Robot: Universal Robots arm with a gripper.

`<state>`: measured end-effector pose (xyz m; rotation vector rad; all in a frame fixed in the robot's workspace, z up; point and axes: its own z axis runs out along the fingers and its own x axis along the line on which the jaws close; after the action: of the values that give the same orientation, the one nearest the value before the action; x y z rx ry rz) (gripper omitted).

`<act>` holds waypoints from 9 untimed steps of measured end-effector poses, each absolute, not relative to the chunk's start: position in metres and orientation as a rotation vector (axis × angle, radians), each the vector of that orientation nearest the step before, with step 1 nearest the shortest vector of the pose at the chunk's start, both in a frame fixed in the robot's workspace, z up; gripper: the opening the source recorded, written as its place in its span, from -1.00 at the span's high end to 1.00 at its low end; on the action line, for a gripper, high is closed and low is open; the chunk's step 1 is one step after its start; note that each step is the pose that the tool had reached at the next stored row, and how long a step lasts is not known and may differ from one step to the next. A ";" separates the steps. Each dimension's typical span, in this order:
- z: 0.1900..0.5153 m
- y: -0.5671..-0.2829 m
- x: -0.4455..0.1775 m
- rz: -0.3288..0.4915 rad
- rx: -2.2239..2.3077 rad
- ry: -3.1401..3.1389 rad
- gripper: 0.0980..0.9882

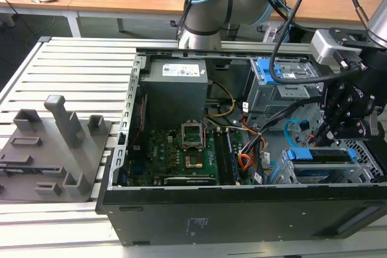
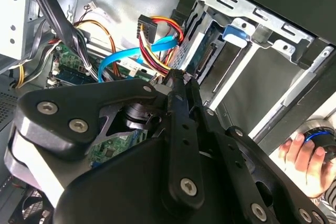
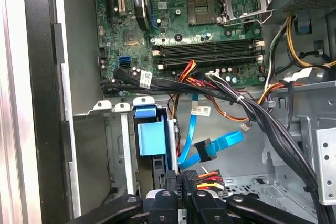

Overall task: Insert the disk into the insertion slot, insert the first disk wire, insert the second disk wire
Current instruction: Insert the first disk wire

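The disk, framed by its blue carrier, lies inside the insertion slot, the low grey cage at the exterior view's right. My gripper hangs just behind the cage. In the first wrist view the gripper is shut on the first disk wire, red, yellow and black strands leaving its fingertips. The carrier sits beside it in the cage. In the second wrist view the wire's black plug hangs free ahead of the gripper. The second disk wire, a light-blue flat cable, loops loose nearby.
A thick black cable bundle crosses above the cage. The motherboard and the power supply fill the case's left half. A taller cage with blue latches stands behind. A person's hand is outside the case. A grey fixture lies on the table.
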<state>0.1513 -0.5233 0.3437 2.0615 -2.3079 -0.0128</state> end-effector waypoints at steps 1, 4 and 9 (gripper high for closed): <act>0.342 -0.523 0.151 -0.013 2.062 -2.308 0.85; 0.340 -0.524 0.152 -0.012 2.061 -2.308 0.85; 0.346 -0.524 0.155 -0.013 2.062 -2.308 0.85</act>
<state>0.1550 -0.5236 0.3459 2.0616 -2.3078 -0.0128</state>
